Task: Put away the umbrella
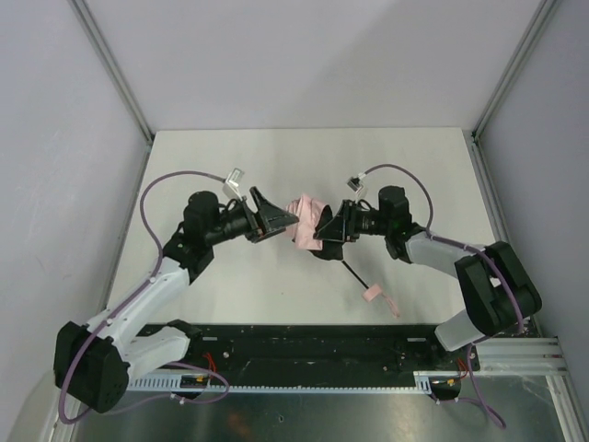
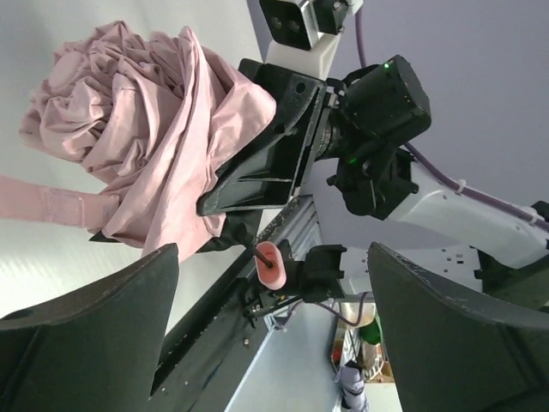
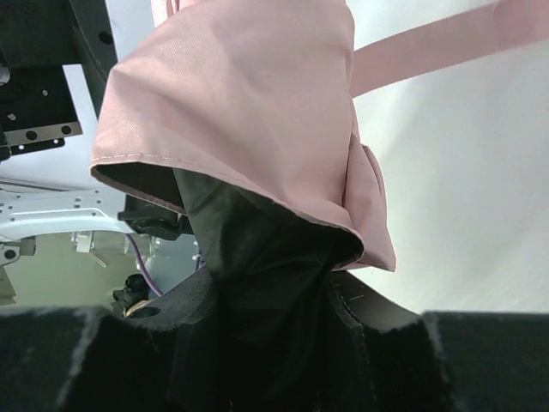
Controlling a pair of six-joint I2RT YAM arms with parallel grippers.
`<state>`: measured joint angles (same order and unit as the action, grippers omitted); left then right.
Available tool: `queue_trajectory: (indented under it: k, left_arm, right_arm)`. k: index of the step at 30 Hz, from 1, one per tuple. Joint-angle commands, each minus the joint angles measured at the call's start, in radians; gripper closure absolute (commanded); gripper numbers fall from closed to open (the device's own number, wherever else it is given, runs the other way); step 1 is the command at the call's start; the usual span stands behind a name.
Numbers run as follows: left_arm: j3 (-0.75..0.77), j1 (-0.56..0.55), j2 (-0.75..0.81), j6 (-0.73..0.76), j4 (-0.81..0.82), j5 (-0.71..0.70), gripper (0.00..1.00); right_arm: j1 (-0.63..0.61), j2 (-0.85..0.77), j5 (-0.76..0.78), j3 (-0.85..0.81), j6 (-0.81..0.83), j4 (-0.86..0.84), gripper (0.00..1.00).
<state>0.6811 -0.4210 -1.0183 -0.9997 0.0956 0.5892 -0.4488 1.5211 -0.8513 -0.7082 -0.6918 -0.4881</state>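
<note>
Top external view: right fingers [image 2: 257, 172] pinch the bunched umbrella [image 1: 308, 216]; left fingers [image 2: 86, 326], at its 9 o'clock, gape empty — best catch the loose strap [image 2: 51, 206] and wrap snugly.

A matte white worktop [image 1: 276, 157] fills the middle of the top view, evenly lit, with only soft shadows. Pale grey panels close it in: a back wall [image 1: 313, 55], a left wall [image 1: 55, 184] and a right wall [image 1: 548, 184]. Aluminium posts [image 1: 115, 69] mark the back corners. A black rail [image 1: 304, 343] edges the near side.
</note>
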Motion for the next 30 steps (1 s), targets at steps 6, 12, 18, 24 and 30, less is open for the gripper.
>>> queue_trajectory:
  k: [6,12,18,24,30]
  left_arm:
    - [0.166,-0.028,-0.059,0.252,0.055,0.076,0.04]
    - [0.221,-0.03,-0.052,0.453,0.057,0.138,0.04]
    - [0.245,-0.041,-0.112,0.501,0.075,0.306,0.03]
    - [0.189,-0.159,-0.108,0.489,0.195,0.425,0.07]
    - [0.112,-0.227,-0.018,0.493,0.254,0.395,0.25]
  right_arm:
    - [0.068,-0.208,-0.101,-0.056,-0.009,0.05,1.0]
    - [0.067,-0.355,-0.147,-0.064,-0.002,0.175,1.0]
    - [0.071,-0.483,-0.186,-0.072,-0.064,0.197,1.0]
    - [0.096,-0.526,-0.223,-0.096,-0.215,0.085,1.0]
    - [0.173,-0.527,-0.288,-0.118,-0.319,0.002,1.0]
